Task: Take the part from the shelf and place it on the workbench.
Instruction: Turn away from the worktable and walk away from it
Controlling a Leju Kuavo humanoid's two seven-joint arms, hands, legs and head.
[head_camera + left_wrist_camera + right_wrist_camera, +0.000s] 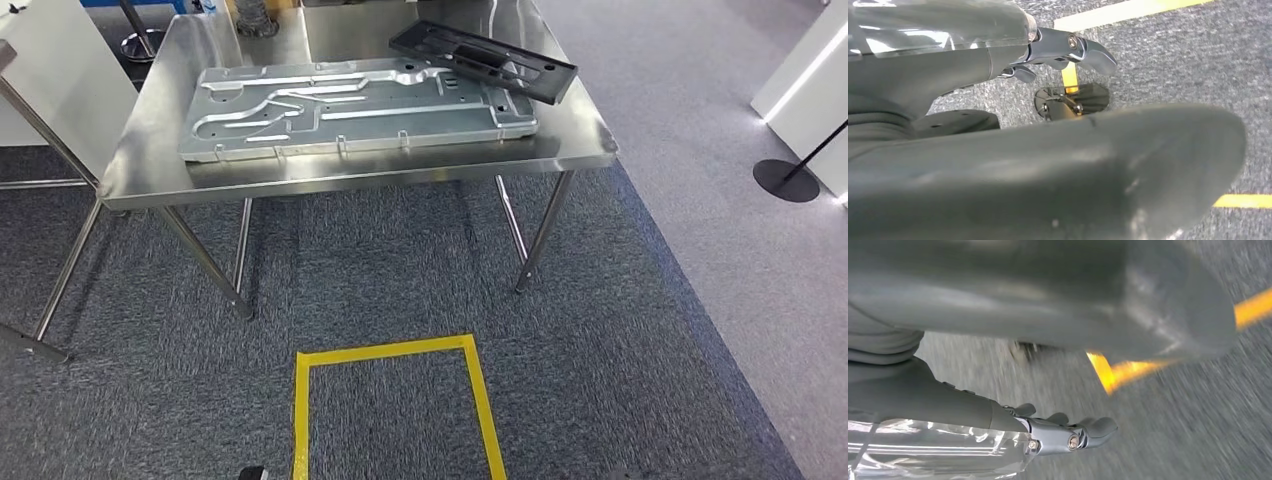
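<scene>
A stainless steel workbench [165,150] stands ahead of me. On it lies a large silver stamped metal plate [350,105]. A flat black part [482,60] rests at the bench's far right, partly on top of the plate. My left hand [1013,165] hangs over the carpet with its thumb and fingers apart and nothing in it. My right hand [1013,295] hangs the same way, fingers spread and holding nothing; that view is blurred.
A yellow tape square [390,350] marks the grey carpet in front of the bench. A second table's legs [45,170] and a white cabinet [50,60] stand at the left. A black stanchion base [785,180] sits at the right by a white unit.
</scene>
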